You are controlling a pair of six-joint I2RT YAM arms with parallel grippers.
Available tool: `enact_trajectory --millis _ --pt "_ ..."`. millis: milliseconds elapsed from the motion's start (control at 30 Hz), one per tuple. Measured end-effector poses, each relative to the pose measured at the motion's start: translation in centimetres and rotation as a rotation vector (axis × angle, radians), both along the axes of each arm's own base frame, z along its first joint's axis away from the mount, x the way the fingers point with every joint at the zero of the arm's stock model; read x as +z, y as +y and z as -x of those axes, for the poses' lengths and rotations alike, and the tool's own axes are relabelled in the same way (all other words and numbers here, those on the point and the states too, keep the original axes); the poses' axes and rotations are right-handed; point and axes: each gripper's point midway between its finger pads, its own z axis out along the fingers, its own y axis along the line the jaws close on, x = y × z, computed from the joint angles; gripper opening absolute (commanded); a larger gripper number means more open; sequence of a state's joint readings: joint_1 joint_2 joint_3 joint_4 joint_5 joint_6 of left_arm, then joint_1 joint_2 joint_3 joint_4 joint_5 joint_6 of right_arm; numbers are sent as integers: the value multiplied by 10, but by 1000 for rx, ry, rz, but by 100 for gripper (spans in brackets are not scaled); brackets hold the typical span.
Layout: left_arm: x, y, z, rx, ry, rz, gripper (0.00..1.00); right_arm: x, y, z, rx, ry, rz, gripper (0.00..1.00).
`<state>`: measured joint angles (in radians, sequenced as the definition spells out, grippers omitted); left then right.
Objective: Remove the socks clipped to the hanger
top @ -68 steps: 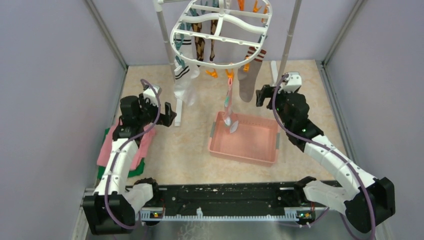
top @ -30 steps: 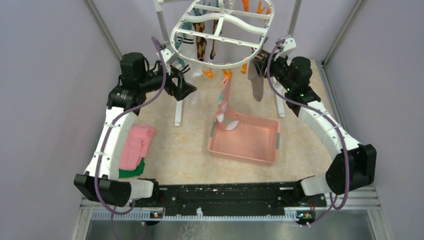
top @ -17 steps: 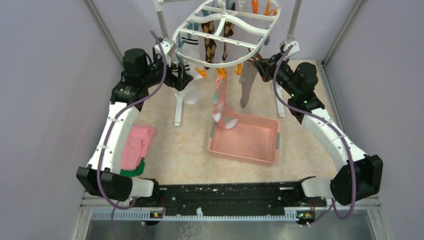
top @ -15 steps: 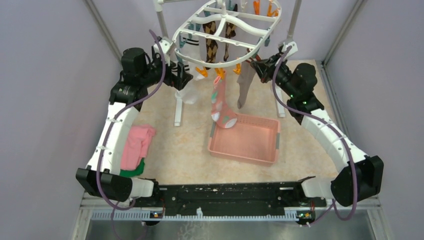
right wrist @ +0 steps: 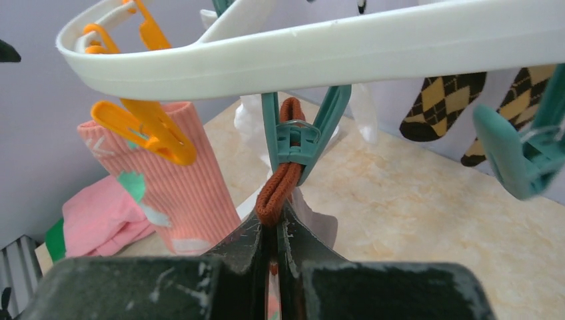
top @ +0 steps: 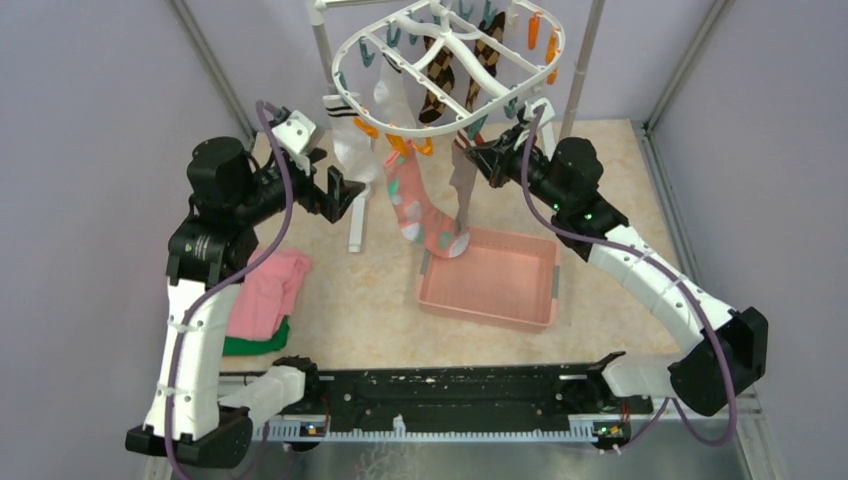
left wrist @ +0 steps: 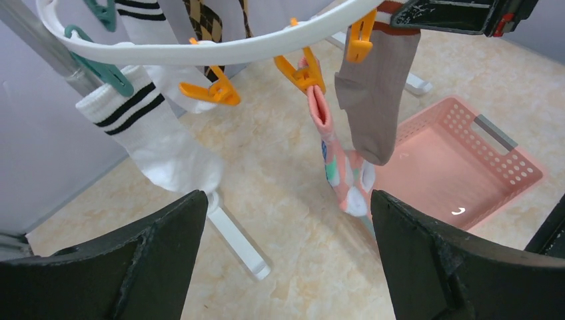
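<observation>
1. My right arm stretches up and leftward, and my right claw (right wrist: 272, 230) sits right under the rim of the hanger (right wrist: 373, 47). My left arm is raised, with my left claw (left wrist: 288, 200) spread wide.
2. The right claw is pinching the cuff of the grey-brown sock (right wrist: 283, 180), just below the teal clip (right wrist: 296, 137) that holds it. The white striped sock (left wrist: 153, 133) hangs just ahead of the left claw, untouched.
3. A second ago the right claw was part-way apart; now it's clamped. The hanger has swung left, and my left arm has drawn back and higher.
</observation>
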<state>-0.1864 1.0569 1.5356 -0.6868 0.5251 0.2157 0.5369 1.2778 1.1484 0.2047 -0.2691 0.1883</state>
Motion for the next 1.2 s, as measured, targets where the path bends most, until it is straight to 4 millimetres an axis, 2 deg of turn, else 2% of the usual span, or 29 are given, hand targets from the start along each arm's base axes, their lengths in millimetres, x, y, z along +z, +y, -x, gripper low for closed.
enact_trajectory --millis 167,433,667,867,1200 --pt "-3 4 19 -10 7 -24 99 7 15 9 -24 24 -17 0" --pt "-35 -11 25 -108 105 -9 99 20 41 16 -74 107 -120 0" --pt "-57 -33 12 -213 160 24 99 24 63 6 -164 186 -205 0" --pt "-61 -61 -3 -295 151 28 99 21 80 5 -211 224 -234 0" --pt "-91 -112 -25 -382 176 -61 99 28 83 5 -231 251 -288 0"
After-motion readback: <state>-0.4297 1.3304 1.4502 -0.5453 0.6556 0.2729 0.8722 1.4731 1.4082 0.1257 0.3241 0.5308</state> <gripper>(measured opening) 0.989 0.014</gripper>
